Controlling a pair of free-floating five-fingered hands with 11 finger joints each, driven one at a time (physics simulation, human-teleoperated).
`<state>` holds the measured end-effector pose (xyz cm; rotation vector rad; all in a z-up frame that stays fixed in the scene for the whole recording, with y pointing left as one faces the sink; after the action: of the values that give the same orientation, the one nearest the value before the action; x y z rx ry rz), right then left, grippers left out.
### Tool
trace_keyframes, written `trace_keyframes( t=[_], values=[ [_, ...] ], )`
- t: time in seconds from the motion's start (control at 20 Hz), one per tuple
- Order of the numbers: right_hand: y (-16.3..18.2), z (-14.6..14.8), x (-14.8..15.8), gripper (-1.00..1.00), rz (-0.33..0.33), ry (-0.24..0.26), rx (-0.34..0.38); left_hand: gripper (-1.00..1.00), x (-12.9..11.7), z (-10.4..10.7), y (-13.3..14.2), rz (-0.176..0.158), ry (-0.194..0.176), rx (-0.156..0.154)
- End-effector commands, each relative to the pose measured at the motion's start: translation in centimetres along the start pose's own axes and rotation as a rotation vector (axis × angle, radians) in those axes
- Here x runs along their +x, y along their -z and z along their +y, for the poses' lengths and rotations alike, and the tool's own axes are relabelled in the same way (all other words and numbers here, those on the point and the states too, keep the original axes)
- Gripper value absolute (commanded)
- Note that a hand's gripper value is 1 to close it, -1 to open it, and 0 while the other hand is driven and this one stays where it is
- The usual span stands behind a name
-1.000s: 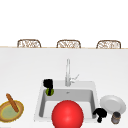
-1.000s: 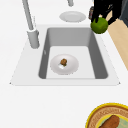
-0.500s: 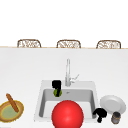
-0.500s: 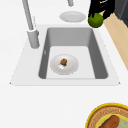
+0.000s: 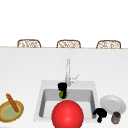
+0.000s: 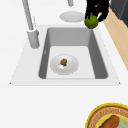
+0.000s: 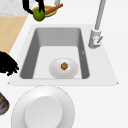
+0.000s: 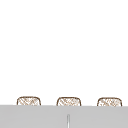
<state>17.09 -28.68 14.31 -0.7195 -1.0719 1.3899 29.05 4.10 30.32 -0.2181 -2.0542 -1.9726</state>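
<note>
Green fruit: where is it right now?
The green fruit is held by the left robot hand above the sink's front rim, left side view top right.

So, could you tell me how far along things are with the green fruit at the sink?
Done: the green fruit is lifted, gripped by the left hand. In hand: it hangs above the sink, clear of the dish with a brown morsel in the basin. Left: it is not yet set down anywhere. The right hand hovers at the sink's front right corner.
</note>
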Motion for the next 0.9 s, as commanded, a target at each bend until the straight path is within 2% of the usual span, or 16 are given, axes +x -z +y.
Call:
trace_keyframes(
  t=[0.0, 0.45, 0.55, 0.7, 0.85],
  values=[
    [0.0, 0.0, 0.0, 0.0, 0.0, 0.0, 0.0, 1.0, -1.3, -1.6, 1.1, 0.027, -0.008, 0.008],
    [0.0, 0.0, 0.0, 0.0, 0.0, 0.0, 0.0, 1.0, -3.4, -6.3, 3.7, 0.012, -0.001, 0.002],
    [0.0, 0.0, 0.0, 0.0, 0.0, 0.0, 0.0, 1.0, -4.5, -7.5, 3.8, 0.0, -0.002, 0.003],
    [0.0, 0.0, 0.0, 0.0, 0.0, 0.0, 0.0, 1.0, -6.1, -9.3, 4.3, 0.0, -0.001, 0.0],
    [0.0, 0.0, 0.0, 0.0, 0.0, 0.0, 0.0, 1.0, -7.2, -11.7, 4.6, -0.044, -0.002, -0.013]
  ],
)
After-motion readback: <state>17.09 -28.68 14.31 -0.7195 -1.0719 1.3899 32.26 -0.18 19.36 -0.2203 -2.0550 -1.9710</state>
